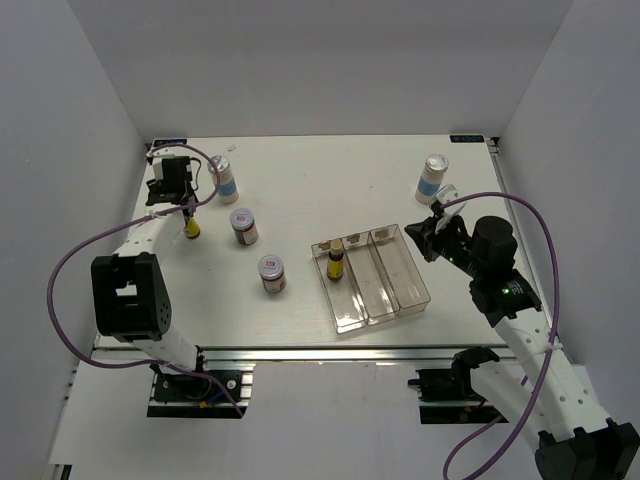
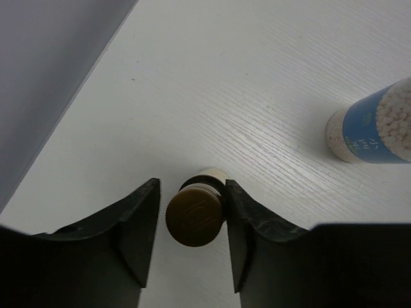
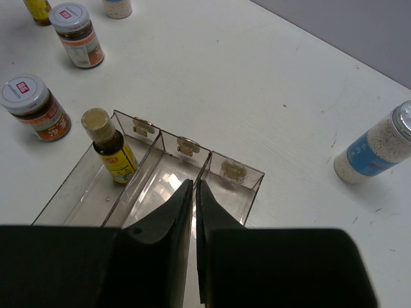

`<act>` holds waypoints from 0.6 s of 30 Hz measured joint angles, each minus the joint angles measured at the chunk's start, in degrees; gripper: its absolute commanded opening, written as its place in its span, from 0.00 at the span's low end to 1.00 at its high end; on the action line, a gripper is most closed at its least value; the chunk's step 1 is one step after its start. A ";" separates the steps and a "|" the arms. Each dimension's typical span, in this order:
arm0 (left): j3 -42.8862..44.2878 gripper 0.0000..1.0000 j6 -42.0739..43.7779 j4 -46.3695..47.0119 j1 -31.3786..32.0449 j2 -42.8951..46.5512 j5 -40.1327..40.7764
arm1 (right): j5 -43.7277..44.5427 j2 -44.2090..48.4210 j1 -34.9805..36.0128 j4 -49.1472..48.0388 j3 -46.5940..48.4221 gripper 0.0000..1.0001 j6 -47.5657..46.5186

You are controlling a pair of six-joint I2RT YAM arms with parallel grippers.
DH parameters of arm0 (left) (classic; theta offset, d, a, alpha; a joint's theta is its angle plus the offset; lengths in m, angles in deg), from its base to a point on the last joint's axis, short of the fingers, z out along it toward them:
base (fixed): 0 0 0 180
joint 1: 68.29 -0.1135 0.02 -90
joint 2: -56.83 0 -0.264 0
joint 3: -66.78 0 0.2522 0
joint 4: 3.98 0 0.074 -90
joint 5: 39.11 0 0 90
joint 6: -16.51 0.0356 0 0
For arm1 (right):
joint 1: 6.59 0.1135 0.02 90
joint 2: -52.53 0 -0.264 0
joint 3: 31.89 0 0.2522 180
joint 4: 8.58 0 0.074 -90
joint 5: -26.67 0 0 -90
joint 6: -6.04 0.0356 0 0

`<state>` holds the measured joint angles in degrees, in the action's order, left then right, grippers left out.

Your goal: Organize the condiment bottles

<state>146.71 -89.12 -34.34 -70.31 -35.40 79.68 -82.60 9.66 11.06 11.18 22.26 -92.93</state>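
Jaws of left gripper point(image 2: 192, 186) apart, straddling the dark cap of a thin yellow bottle point(image 2: 194, 218), one finger close on each side with a sliver of gap showing. Stands upright at the far left of the white surface point(image 1: 330, 170).

Jaws of right gripper point(image 3: 194, 186) together, gripping nothing, near the far right corner of a clear three-slot tray point(image 1: 385, 290) lying right of centre.

Upright in the tray's left slot, at its far end, a second thin yellow bottle point(image 1: 335, 262).

Left of the tray, two brown jars with silver lids, standing apart: one farther point(image 1: 244, 226), one nearer point(image 1: 272, 273).

Just right of the left gripper, a white bottle point(image 1: 223, 178) with blue label and silver cap. At far right, beyond the tray, a matching white bottle point(image 1: 433, 178).
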 measured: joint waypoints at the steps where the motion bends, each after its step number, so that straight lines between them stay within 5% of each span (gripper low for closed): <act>1: -0.02 0.49 0.11 0.11 0.00 0.02 -0.22 | 0.02 0.00 0.00 0.00 0.00 0.11 0.00; 11: -0.11 0.00 0.20 0.22 0.00 0.46 -1.88 | 0.00 0.00 0.00 0.00 0.00 0.11 0.02; 18: -1.07 0.00 0.61 -3.50 0.00 9.20 -5.16 | -0.20 0.00 0.00 0.00 0.00 0.11 0.02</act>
<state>145.64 -88.51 -37.83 -70.31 -26.20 74.53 -82.79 9.66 11.06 11.18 22.26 -92.91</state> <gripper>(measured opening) 0.442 0.112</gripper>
